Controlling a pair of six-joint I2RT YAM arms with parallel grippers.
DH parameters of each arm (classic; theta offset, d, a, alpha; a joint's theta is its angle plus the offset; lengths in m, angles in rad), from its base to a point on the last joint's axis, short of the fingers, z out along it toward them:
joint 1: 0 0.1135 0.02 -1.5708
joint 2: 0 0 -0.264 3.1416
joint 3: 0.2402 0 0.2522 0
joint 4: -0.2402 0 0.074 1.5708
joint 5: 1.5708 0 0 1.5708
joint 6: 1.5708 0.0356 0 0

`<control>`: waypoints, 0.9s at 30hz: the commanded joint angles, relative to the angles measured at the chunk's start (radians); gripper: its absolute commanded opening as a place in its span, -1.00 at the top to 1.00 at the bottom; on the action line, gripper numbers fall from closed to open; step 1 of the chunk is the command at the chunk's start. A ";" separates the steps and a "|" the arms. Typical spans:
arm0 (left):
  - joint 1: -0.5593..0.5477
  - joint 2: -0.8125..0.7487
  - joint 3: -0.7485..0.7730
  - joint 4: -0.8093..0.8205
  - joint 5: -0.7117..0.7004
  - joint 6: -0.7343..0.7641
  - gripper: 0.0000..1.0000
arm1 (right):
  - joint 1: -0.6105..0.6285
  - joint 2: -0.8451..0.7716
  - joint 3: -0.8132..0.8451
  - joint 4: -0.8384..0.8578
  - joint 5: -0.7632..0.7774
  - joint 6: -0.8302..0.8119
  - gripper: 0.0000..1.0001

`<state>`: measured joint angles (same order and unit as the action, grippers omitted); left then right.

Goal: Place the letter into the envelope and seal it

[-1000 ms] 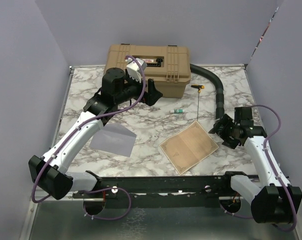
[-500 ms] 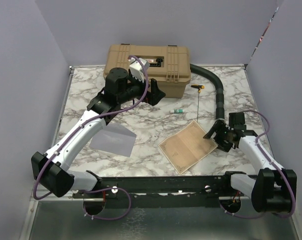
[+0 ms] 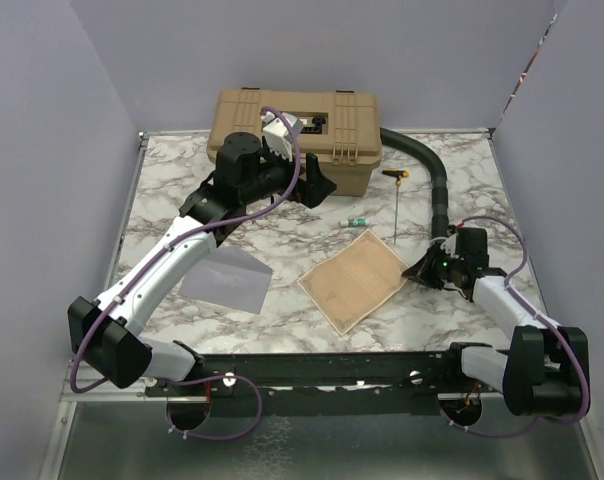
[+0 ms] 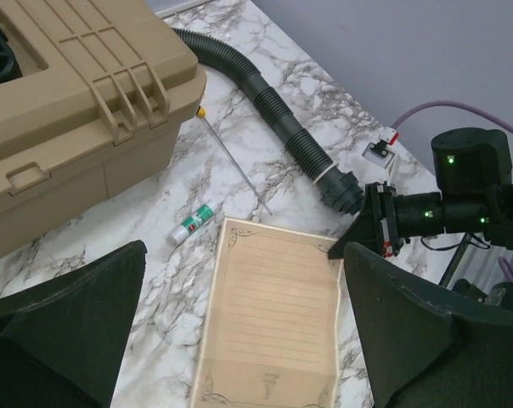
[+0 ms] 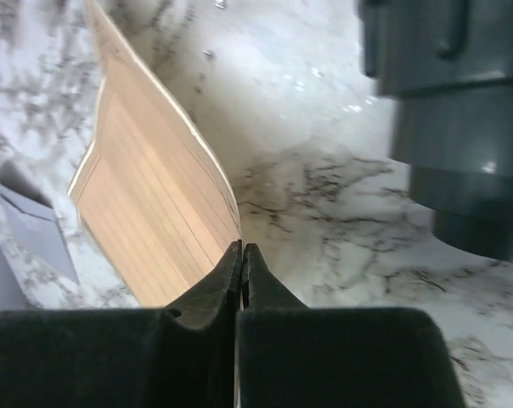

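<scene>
From above, we see the left arm (image 3: 172, 258) stretched from the near left corner up and inward over the marble table (image 3: 172, 170), its wrist raised just in front of the tan hard case (image 3: 297, 130). The left gripper (image 3: 317, 187) hangs above the tabletop, touching nothing. The right arm (image 3: 507, 300) lies low along the right side with its forearm angled inward, and the right gripper (image 3: 412, 270) meets the right corner of the letter (image 3: 352, 282). The letter lies near the middle of the table, to the right of the envelope (image 3: 227, 280) and well apart from it. A black corrugated hose (image 3: 434, 180) curves from the case to just behind the right wrist. A small glue stick (image 3: 354, 221) and a thin yellow-handled tool (image 3: 395, 205) lie between the case and the letter. In the left wrist view, our left fingers (image 4: 70, 331) stand wide apart with nothing between them, looking down on the letter's ruled face and on the right gripper at its far corner. In the right wrist view, the two jaws are pressed together on the letter's corner. The sheet's edge curls up off the marble there, and the grey envelope shows beyond it at the left.
</scene>
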<state>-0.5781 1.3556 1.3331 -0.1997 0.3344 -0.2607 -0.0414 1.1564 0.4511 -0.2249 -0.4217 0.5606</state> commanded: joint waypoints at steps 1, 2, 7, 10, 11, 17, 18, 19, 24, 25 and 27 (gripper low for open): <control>-0.005 0.025 0.062 0.040 0.028 -0.044 -0.98 | -0.005 -0.049 0.067 0.071 -0.114 -0.026 0.99; -0.004 0.028 0.064 0.045 0.026 -0.046 -0.98 | -0.005 -0.066 0.104 0.045 -0.112 -0.039 0.99; -0.004 0.059 0.064 0.061 -0.028 -0.092 -0.98 | -0.004 -0.155 0.312 -0.071 -0.147 -0.108 0.99; -0.003 0.050 0.053 0.062 -0.045 -0.132 -0.98 | -0.005 -0.196 0.417 -0.091 -0.230 -0.115 0.99; -0.003 0.045 0.051 0.063 -0.039 -0.133 -0.98 | -0.005 -0.202 0.453 -0.100 -0.262 -0.116 0.99; 0.026 0.041 0.053 0.061 0.031 -0.141 -0.98 | -0.005 -0.208 0.631 -0.130 -0.426 -0.115 0.99; 0.034 0.046 0.056 0.061 0.045 -0.152 -0.98 | -0.004 -0.208 0.658 -0.133 -0.458 -0.113 0.99; 0.040 0.051 0.060 0.062 0.058 -0.157 -0.98 | -0.004 -0.211 0.678 -0.128 -0.487 -0.106 0.99; 0.060 0.087 0.091 0.065 0.148 -0.157 -0.98 | -0.004 -0.223 0.771 -0.065 -0.635 -0.029 0.99; 0.059 0.093 0.095 0.072 0.172 -0.144 -0.98 | -0.005 -0.225 0.788 -0.051 -0.663 -0.011 0.99; 0.059 0.097 0.092 0.114 0.257 -0.107 -0.98 | -0.004 -0.228 0.815 -0.025 -0.707 0.019 0.99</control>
<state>-0.5194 1.4334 1.3926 -0.1513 0.4183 -0.4072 -0.0414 0.9459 1.2003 -0.3031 -0.9581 0.5018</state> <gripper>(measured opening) 0.987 0.006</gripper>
